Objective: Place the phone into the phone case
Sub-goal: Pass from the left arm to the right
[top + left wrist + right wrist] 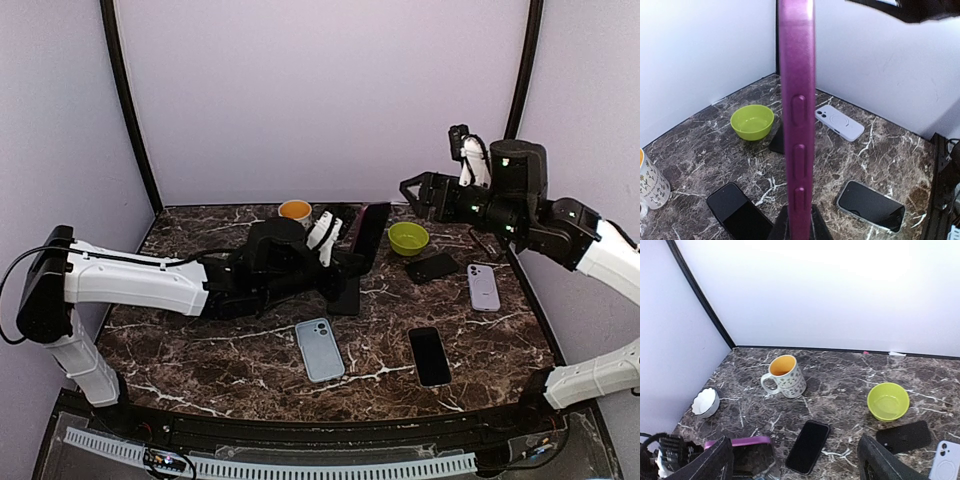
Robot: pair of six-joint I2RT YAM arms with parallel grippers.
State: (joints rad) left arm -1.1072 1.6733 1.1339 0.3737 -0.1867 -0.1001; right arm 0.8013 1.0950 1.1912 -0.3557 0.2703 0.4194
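My left gripper (345, 252) is shut on a purple phone case (371, 233) and holds it upright above the table's middle back. In the left wrist view the case (797, 115) stands edge-on, its side buttons facing me, clamped between the fingers (780, 226). A black phone (346, 294) lies flat just below it, and shows in the left wrist view (737, 212) and the right wrist view (808, 445). My right gripper (414, 189) is open and empty, raised high at the back right; its fingers (716, 460) frame the scene.
An orange-lined mug (295, 210), green bowl (408, 238), black case (432, 267), lilac case (484, 287), another black phone (430, 355) and a light blue phone (319, 349) lie around. A small white bowl (705, 401) sits at the left.
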